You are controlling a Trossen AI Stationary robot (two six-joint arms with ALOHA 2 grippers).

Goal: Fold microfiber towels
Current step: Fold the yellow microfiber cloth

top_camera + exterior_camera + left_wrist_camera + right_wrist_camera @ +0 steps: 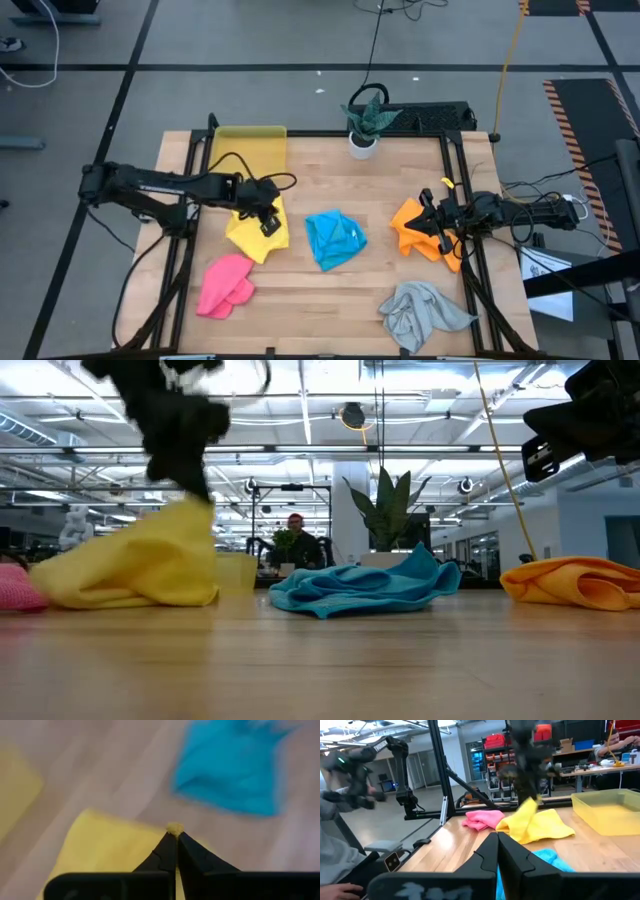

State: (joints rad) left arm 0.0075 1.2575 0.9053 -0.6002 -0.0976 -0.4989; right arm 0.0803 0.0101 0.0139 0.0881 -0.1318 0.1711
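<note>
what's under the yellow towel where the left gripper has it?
The left gripper, shut on a corner of the yellow towel, holds that corner up off the wooden table. The rest lies on the table; anything beneath it is covered.

- A robotics lab or workshop, open-plan (industrial ceiling).
- Behind the wooden table [330, 290]: ceiling trusses [300, 450] with strip lights.
- Beyond the table: shelving with red bins [496, 741], cluttered workbenches [590, 767].

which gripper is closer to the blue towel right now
Left. The left gripper is pinching the yellow towel just beside the blue towel; the right gripper hovers shut over the orange towel, slightly farther off.
</note>
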